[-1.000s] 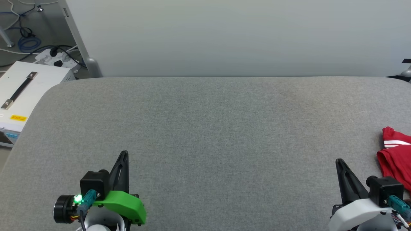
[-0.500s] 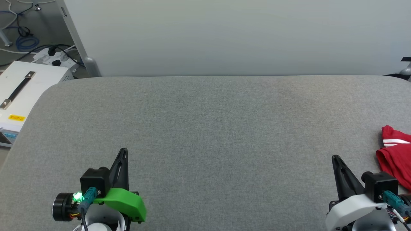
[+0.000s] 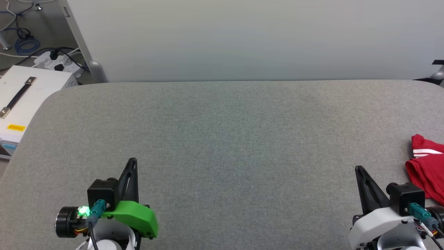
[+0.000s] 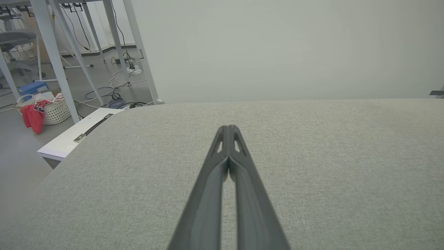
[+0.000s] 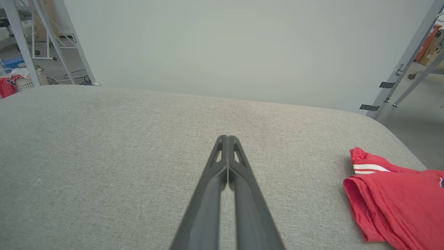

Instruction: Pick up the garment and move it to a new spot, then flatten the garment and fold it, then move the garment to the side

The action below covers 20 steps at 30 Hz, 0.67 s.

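My left gripper (image 3: 133, 161) and right gripper (image 3: 358, 169) each have their fingers pressed together, holding nothing, above the near side of the grey padded table (image 3: 225, 132). The garment (image 3: 427, 170) lies folded at the table's right edge, near my right gripper but apart from its fingers.

Head camera looks obliquely down on the grey padded table (image 3: 222, 139). Wrist cameras skim low toward the pale partition (image 4: 277, 48) at twelve o'clock. Head and right wrist views share the garment (image 3: 428, 170) at three o'clock.
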Motion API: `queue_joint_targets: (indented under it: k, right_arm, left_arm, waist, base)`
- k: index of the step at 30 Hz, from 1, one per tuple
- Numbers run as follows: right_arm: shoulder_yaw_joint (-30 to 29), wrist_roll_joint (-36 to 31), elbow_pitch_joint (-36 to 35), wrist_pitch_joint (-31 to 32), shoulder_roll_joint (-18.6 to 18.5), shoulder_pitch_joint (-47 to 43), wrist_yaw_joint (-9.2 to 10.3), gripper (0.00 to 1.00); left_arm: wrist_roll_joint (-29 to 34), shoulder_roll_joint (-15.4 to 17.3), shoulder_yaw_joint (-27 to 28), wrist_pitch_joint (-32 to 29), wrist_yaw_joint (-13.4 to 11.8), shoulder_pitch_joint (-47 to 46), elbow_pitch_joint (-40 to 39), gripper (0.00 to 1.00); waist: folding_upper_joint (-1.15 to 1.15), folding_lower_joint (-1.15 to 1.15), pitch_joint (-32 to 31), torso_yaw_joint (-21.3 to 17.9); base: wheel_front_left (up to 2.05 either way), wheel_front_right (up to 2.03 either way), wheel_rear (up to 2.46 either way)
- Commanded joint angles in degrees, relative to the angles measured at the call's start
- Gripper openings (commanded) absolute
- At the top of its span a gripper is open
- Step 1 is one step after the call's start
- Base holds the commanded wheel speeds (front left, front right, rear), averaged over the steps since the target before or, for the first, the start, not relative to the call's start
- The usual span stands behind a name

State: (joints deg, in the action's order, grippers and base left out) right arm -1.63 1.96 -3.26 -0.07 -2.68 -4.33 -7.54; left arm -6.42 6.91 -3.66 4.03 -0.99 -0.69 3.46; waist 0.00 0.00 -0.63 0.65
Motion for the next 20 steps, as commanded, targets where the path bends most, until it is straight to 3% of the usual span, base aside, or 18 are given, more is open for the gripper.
queue_joint_targets:
  k: [1, 20]
  right_arm:
    - [0.22, -0.45, 0.38, 0.05, -0.15, 1.24, 0.04, 0.00]
    - [1.21, -1.51, 2.40, 0.06, -0.19, 3.41, 0.05, 0.00]
  left_arm:
    - [0.81, -0.69, 0.35, -0.25, 0.30, 0.51, -0.40, 0.00]
    - [4.75, -3.03, 2.68, -2.90, 0.79, 0.64, -2.54, 0.00]
  waist:
    - [0.00, 0.00, 0.03, -0.03]
    - [0.00, 0.00, 0.45, -0.46]
  base:
    - [0.00, 0.00, 0.00]
    - [0.00, 0.00, 0.00]
